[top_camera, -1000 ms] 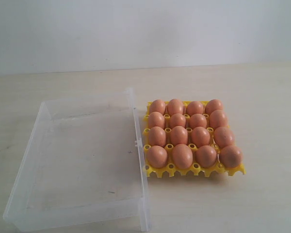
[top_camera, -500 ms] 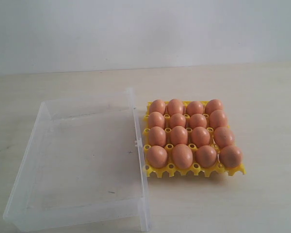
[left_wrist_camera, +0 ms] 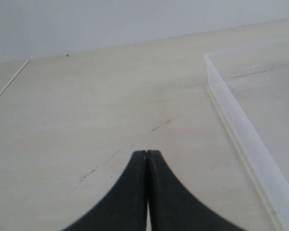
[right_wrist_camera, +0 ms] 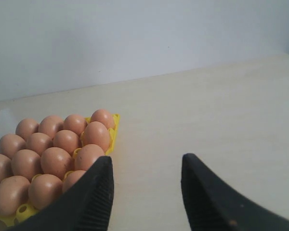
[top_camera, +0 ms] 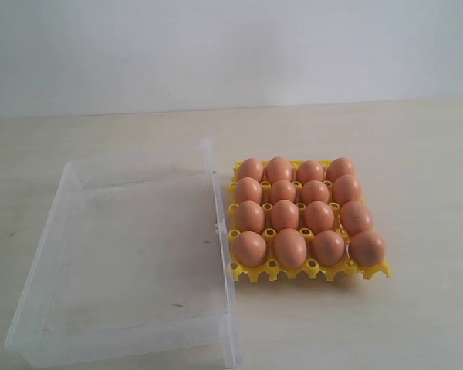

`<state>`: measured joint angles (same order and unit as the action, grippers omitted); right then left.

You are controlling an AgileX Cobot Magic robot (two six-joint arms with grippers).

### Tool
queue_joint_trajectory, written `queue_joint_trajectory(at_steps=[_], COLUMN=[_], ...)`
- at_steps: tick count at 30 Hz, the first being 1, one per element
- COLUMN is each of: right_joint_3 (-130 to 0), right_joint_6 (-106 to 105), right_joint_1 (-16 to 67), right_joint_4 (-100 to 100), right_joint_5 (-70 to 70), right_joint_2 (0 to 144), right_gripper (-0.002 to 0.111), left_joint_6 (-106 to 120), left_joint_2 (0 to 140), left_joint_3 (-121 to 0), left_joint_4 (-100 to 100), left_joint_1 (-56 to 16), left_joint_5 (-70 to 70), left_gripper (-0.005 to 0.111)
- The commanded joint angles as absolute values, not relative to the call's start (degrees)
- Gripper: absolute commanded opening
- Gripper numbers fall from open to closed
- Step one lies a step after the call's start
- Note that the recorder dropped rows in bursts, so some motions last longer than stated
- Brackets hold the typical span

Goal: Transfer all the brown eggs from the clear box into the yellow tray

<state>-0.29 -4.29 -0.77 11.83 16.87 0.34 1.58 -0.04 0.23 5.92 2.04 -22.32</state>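
Exterior view: smooth brown eggs [top_camera: 285, 215] fill the yellow tray [top_camera: 256, 273]; left fingers [left_wrist_camera: 135, 185] closed, right fingers [right_wrist_camera: 94, 192] apart.

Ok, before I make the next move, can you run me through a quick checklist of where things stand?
1. Clear box holds no eggs: ok.
2. Yellow tray full, four rows of four brown eggs: ok.
3. No egg loose on the table: ok.
4. Right jaws open, holding nothing: ok.
5. Left jaws shut, holding nothing: ok.
6. Every egg seated firmly in its cell: cannot tell.
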Motion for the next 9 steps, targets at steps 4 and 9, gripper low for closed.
queue_joint_trajectory(at_steps=[4, 9], right_joint_3=[0.0, 0.0], right_joint_6=[-4.7, -4.5], right_joint_1=[-1.1, -1.1], right_joint_4=[11.8, 11.8], right_joint_5=[16.7, 16.7], right_joint_2=[0.0, 0.0], right_gripper=[0.044, 0.044], left_joint_6=[1.3, 1.3], left_joint_2=[0.0, 0.0], left_joint_3=[0.0, 0.0], left_joint_4=[5.8, 5.8], left_joint_1=[1.7, 1.7], left_joint_5=[-21.8, -21.8], left_gripper=[0.000, 0.000])
